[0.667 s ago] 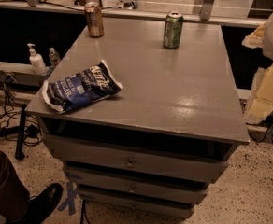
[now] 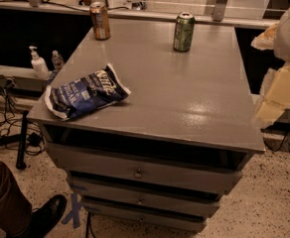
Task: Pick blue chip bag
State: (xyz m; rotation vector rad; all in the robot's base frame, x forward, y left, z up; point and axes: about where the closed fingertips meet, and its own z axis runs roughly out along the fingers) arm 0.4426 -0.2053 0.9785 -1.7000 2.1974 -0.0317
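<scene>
The blue chip bag (image 2: 85, 93) lies flat near the front left corner of the grey cabinet top (image 2: 184, 98). It is dark navy with white lettering and wrinkled white ends. My gripper (image 2: 280, 90) shows as white and beige parts at the right edge of the camera view. It is beyond the cabinet's right side, far from the bag and touching nothing on the top.
A brown can (image 2: 100, 20) stands at the back left and a green can (image 2: 183, 31) at the back middle. The cabinet has drawers (image 2: 140, 172) below. A sanitizer bottle (image 2: 37, 63) and cables are at the left. A person's leg and shoe (image 2: 21, 217) are at the bottom left.
</scene>
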